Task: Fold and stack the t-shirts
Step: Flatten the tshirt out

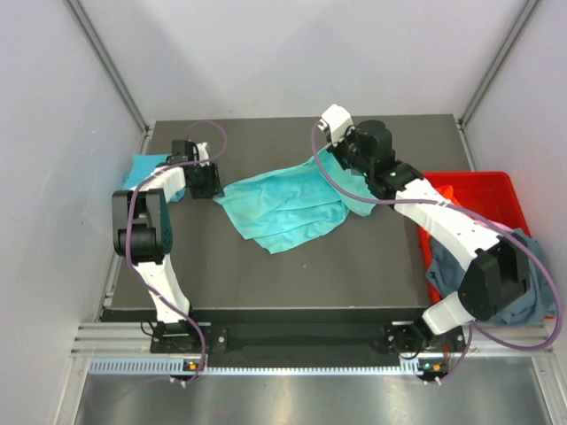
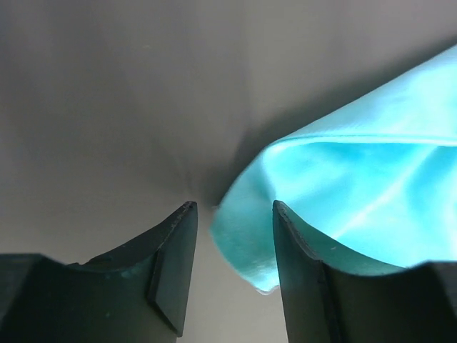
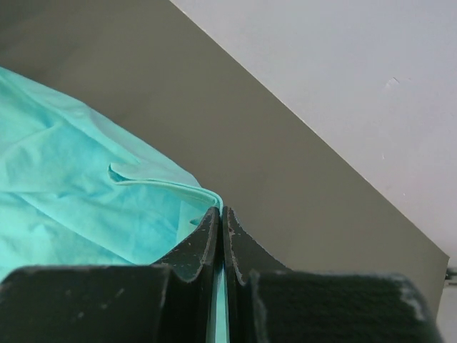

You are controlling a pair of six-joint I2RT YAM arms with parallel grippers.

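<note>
A mint-teal t-shirt (image 1: 283, 205) lies crumpled across the middle of the dark table. My right gripper (image 1: 339, 162) is shut on its far right edge; in the right wrist view that hem (image 3: 171, 187) runs into the closed jaws of the gripper (image 3: 222, 211). My left gripper (image 1: 215, 186) sits at the shirt's left corner. In the left wrist view the jaws of that gripper (image 2: 230, 207) stand apart, with the shirt's corner (image 2: 246, 239) between them, against the right finger (image 2: 300, 271). A cyan-blue t-shirt (image 1: 142, 168) lies at the table's far left edge. A slate grey-blue t-shirt (image 1: 523, 288) hangs over the crate.
A red plastic crate (image 1: 483, 190) stands on the table's right side, beside the right arm. White walls enclose the table (image 1: 292, 274) at the back and both sides.
</note>
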